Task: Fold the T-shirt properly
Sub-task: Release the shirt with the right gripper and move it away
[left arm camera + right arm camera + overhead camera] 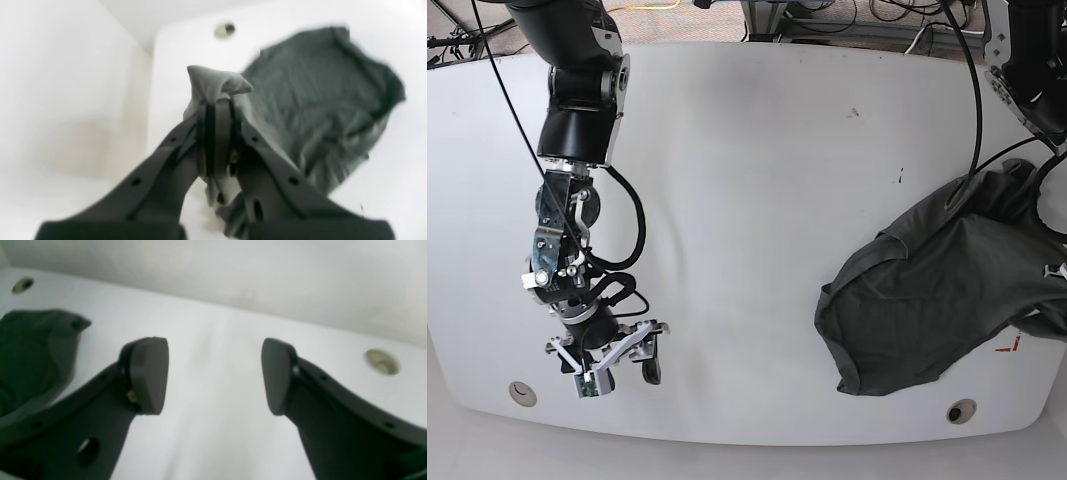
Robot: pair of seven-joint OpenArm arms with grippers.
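2 arms, only 1 is on cloth. Left gripper (218, 100) is clamped hard on a pinch of the T-shirt (927, 300); the left wrist view shows a tuft of grey fabric poking out above the pressed-together pads and more hanging below them. Right gripper (215, 373) is empty, jaws standing wide apart over bare white table (747, 150), nothing between the pads (150, 373).

Shirt is bunched, not flat, piled at the table edge on the left arm's side, with a table hole (961, 411) just beside its near hem. In the base view the left gripper itself is hidden off the frame edge. The right gripper (607, 365) sits near the opposite end of the table, well apart from the shirt, with another hole (522, 392) beside it.

My read of the step: spread before folding.
- Left arm should lift and drag its held part across the table towards the centre, slowly enough that the rest trails out rather than balls up.
- Right arm needs to cross over and take a second point, a hem corner or shoulder, so the 2 can tension the cloth.
- Can't tell which part the left holds: too blurred.
- Risk: the shirt is close to the edge; pulling the wrong way drops it off.
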